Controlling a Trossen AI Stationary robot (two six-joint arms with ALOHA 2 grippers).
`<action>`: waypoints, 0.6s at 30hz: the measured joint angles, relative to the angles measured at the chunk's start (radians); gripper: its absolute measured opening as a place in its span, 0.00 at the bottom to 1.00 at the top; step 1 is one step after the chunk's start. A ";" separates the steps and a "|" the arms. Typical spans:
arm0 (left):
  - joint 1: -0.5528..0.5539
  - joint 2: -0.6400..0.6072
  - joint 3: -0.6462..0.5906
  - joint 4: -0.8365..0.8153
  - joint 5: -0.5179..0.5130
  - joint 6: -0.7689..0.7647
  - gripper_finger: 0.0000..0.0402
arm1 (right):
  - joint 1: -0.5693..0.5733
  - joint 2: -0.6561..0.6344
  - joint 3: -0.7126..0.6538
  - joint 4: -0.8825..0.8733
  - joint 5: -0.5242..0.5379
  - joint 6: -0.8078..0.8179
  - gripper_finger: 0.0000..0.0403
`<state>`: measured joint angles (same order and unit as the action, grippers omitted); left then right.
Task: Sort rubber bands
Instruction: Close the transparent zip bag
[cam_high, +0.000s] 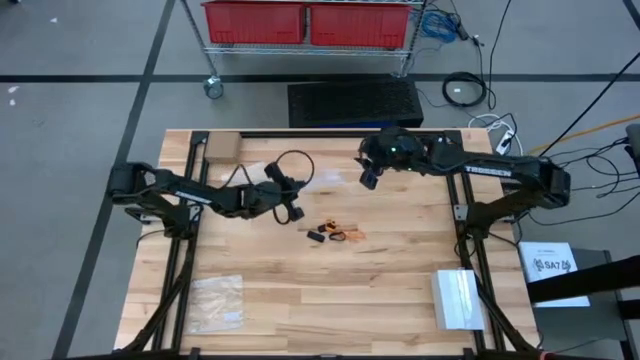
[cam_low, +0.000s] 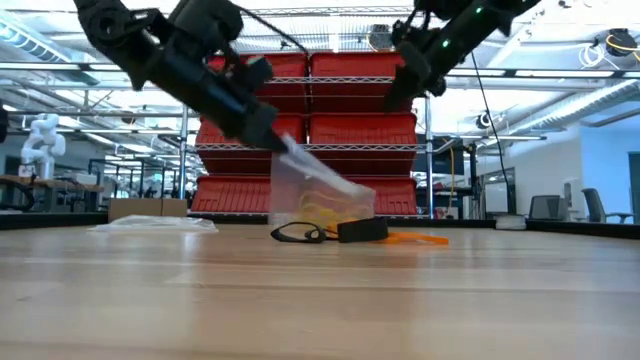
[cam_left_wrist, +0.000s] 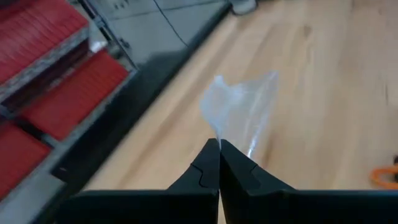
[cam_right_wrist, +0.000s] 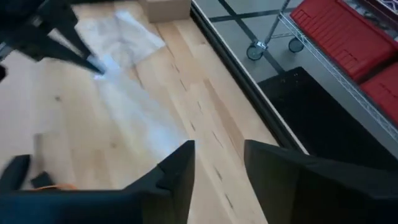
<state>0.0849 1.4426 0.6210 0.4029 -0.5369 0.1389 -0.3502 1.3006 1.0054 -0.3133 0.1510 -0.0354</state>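
Observation:
My left gripper (cam_high: 295, 208) is shut on a clear plastic bag (cam_low: 318, 190) over the table's middle. Some yellow-tan rubber bands (cam_low: 322, 208) show inside the bag. Loose rubber bands (cam_high: 335, 235) in black and orange lie on the wood just to the near right of it, with a small black piece (cam_low: 362, 230) among them. My right gripper (cam_high: 368, 178) hangs open above the table, to the far right of the bag, with nothing between its fingers (cam_right_wrist: 180, 168). My left gripper pinches a top edge of the clear bag (cam_left_wrist: 217, 132) between its two fingertips. The fingers come slanting down from the table's left. The bag (cam_right_wrist: 134, 106) hangs slack and slanted below them, and its lower end (cam_low: 345, 212) is down at the table top.
A second clear bag (cam_high: 216, 300) lies flat at the near left, and another sheet of clear plastic (cam_right_wrist: 124, 31) lies by a cardboard box (cam_high: 222, 148) at the far left. A white box (cam_high: 457, 298) sits at the near right. Red bins (cam_high: 305, 22) stand on a cart beyond the far edge.

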 joint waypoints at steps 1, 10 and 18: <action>0.000 -0.020 0.007 -0.007 -0.010 0.019 0.00 | 0.006 -0.013 0.000 -0.013 0.000 0.012 0.35; -0.010 -0.076 0.106 -0.230 -0.161 0.133 0.00 | 0.097 -0.021 0.001 -0.100 0.002 0.137 0.36; -0.022 0.017 0.180 -0.292 -0.473 0.384 0.00 | 0.142 -0.009 -0.051 -0.023 0.011 0.158 0.36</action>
<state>0.0628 1.4601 0.8009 0.1112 -1.0095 0.5232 -0.2077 1.2911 0.9547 -0.3359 0.1615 0.1226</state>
